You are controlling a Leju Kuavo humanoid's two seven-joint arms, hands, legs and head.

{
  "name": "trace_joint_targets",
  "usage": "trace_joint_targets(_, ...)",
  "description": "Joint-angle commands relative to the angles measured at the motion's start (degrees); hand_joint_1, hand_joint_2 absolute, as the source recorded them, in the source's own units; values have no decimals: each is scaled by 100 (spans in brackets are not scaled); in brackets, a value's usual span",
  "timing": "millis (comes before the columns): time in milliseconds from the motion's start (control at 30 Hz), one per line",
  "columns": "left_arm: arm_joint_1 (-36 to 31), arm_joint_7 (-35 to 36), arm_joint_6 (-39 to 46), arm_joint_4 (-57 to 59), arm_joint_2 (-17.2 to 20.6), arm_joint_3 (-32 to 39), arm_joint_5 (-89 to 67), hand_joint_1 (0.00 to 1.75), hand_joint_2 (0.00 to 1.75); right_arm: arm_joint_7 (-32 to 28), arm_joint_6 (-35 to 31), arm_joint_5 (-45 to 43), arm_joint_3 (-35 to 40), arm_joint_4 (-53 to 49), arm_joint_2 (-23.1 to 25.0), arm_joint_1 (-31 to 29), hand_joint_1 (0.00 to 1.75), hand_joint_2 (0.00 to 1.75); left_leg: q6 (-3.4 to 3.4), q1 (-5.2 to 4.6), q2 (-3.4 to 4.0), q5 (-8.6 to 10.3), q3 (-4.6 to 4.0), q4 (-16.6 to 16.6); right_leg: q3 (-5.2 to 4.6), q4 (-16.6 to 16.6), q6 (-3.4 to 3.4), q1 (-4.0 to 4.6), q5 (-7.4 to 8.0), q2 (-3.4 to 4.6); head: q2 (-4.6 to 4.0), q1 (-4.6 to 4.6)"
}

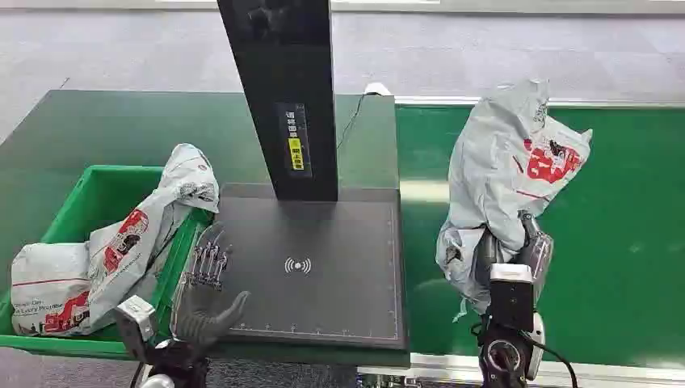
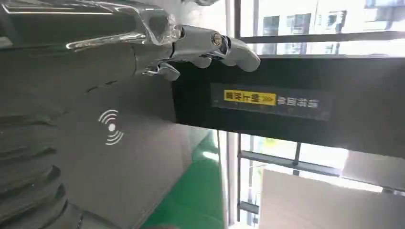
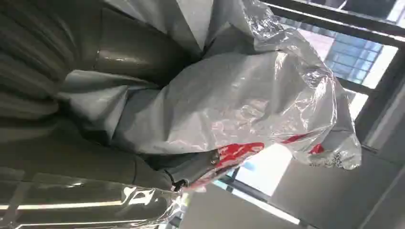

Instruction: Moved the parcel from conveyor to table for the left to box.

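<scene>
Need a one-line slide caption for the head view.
Right hand grips a grey parcel over the green conveyor; left hand open beside the scanner pad.

Grey carpeted floor (image 1: 501, 48) lies beyond the desk; bright windows with dark frames (image 2: 305, 36) let in daylight.

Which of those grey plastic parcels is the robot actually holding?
The grey plastic parcel with red print over the green conveyor belt, gripped by the right hand. The other two grey parcels lie in the green plastic bin, untouched.
</scene>
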Motion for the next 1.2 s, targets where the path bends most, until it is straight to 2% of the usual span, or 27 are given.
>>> trace_joint_targets(33,-166,-380,502,99,-94,36,-98,0,175,96,518,468,510,-86,-74,-81,175,175,1,3,-6,2,-2,0,0,-2,-3,3,3,5,0,0)
trace_joint_targets(67,-205,-482,873,53,-153,67,-229,0,175,128,622,529,680,-27,-67,-119,175,175,1,2,0,1,-3,1,-2,-1,-3,2,3,8,0,-2)
trace_joint_targets(133,-249,-442,1027,-8,-155,59,-264,0,175,149,631,611,813,46,-57,-160,175,175,1,5,6,0,-4,3,-3,-1,-3,5,6,15,0,0)
trace_joint_targets(200,-266,-621,1477,-135,-174,75,-252,0,175,337,1124,1136,1335,309,-252,-348,175,175,0,7,3,1,-4,2,-2,-2,-5,7,6,14,0,0)
trace_joint_targets(267,-251,-625,1513,-246,-115,23,-107,0,175,667,1656,1839,1968,706,-374,-661,175,175,0,8,7,1,-3,2,-2,-4,-6,8,9,21,0,0)
trace_joint_targets(300,-245,-622,1519,-267,-104,18,-95,0,175,730,1596,1936,2076,857,-287,-744,175,175,0,7,22,-1,-3,3,-3,-2,-4,7,10,32,0,2)
trace_joint_targets(367,-241,-621,1521,-271,-99,14,-91,0,175,753,1546,1968,2118,925,-258,-778,175,175,0,8,40,-2,1,-2,-4,-4,-6,8,15,53,0,2)
trace_joint_targets(500,-238,-626,1535,-236,-89,-5,-74,0,175,757,1502,1940,2138,892,-340,-764,175,175,0,8,-16,7,-2,-5,7,-10,-4,8,5,-4,0,0)
trace_joint_targets(867,-237,-633,1552,-231,-88,-6,-66,0,175,748,1565,1978,2200,883,-404,-774,175,175,0,9,-9,5,-3,-4,5,-9,-6,9,7,8,0,0)
trace_joint_targets(933,-246,-772,1570,-202,-83,-33,48,0,175,899,1982,2273,2665,1150,-493,-956,175,175,0,4,-10,4,-4,-2,2,-3,-2,4,3,0,0,0)
trace_joint_targets(1033,-306,-859,1590,-154,-72,-71,212,0,175,937,2140,2434,3115,1530,-515,-1148,175,175,0,8,13,2,0,-4,1,-8,-5,8,12,30,0,0)
trace_joint_targets(1100,-353,-846,1620,-116,-54,-75,268,0,175,1010,2554,2624,3574,1912,-586,-1316,175,175,0,8,19,4,3,-7,3,-9,-5,9,11,30,0,0)
trace_joint_targets(1200,-368,-879,1672,-166,-84,-35,325,0,175,1017,2738,2719,3917,2353,-548,-1481,175,175,0,6,2,5,4,-7,7,-8,-3,7,5,9,0,0)
